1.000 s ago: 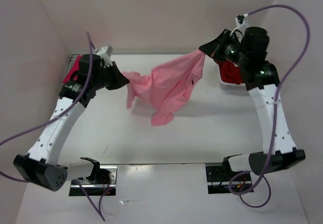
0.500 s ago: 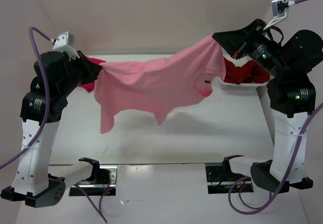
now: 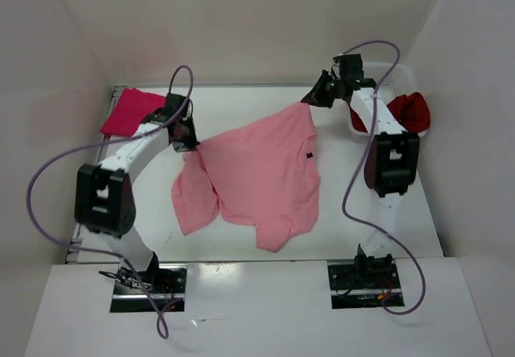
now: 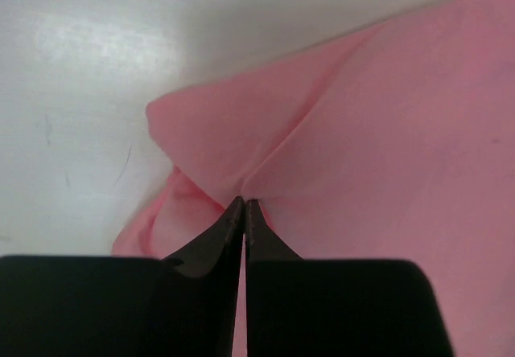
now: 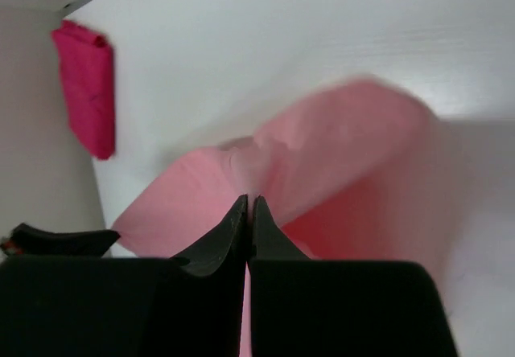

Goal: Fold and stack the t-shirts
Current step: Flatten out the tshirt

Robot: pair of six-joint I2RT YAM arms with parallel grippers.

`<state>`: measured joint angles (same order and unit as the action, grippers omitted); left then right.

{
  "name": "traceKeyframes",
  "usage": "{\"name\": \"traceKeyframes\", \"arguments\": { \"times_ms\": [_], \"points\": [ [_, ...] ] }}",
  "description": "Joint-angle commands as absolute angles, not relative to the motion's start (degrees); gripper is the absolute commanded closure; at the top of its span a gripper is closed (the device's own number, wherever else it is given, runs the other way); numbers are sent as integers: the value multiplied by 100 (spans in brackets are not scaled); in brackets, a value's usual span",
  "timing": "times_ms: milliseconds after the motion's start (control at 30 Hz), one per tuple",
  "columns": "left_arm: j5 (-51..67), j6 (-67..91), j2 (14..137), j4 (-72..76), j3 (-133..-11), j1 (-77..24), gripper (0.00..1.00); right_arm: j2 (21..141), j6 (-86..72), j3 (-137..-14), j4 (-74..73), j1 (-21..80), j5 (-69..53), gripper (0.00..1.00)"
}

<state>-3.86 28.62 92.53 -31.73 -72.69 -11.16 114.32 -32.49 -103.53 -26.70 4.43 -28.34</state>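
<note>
The light pink t-shirt lies spread across the middle of the table, its lower part sagging toward the near edge. My left gripper is shut on the shirt's left corner. At the far right, my right gripper is shut on the opposite corner, lifted slightly off the table. A folded bright crimson-pink t-shirt rests at the far left corner and shows again as a strip in the right wrist view. The dark red t-shirt sits bunched in the basket.
A white mesh basket stands at the far right against the wall. White walls close in the table on three sides. Purple cables loop above both arms.
Both arms have dropped from high above the table. The light pink shirt, held taut in the air before, now lies mostly flat on the table.
</note>
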Motion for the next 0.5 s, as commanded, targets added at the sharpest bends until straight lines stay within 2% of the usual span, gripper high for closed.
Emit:
{"name": "traceKeyframes", "arguments": {
  "times_ms": [0, 100, 167, 233, 267, 300, 367, 400, 467],
  "points": [
    [-826, 2496, 10243, -2364, -8391, -1046, 93, 12012, -2980, -12052, -3021, 510, -2286, 100],
    [-695, 2478, 10992, -2478, -9551, -853, 83, 12445, -2979, -12752, -3331, 623, -2049, 94],
    [-458, 2531, 11161, -2592, -10130, -774, 72, 12507, -2979, -12867, -3331, 624, -1899, 90],
    [-327, 2531, 11162, -2593, -10239, -712, 52, 12507, -3050, -12946, -3401, 624, -1837, 83],
    [-247, 2531, 11162, -2593, -10291, -660, 40, 12507, -3050, -12946, -3454, 624, -1837, 71],
    [-176, 2583, 11023, -2593, -10196, -607, 22, 12437, -3050, -12824, -3454, 676, -1837, 64],
    [-124, 2645, 10803, -2663, -9828, -606, 5, 12227, -3050, -12300, -3393, 738, -1837, 50],
    [-123, 2785, 10471, -2585, -9530, -528, 0, 11938, -3050, -12061, -3236, 738, -1837, 48],
    [166, 3005, 9839, -2312, -8380, -449, 0, 11447, -3050, -11305, -2972, 800, -1837, 48]
  ]
}}
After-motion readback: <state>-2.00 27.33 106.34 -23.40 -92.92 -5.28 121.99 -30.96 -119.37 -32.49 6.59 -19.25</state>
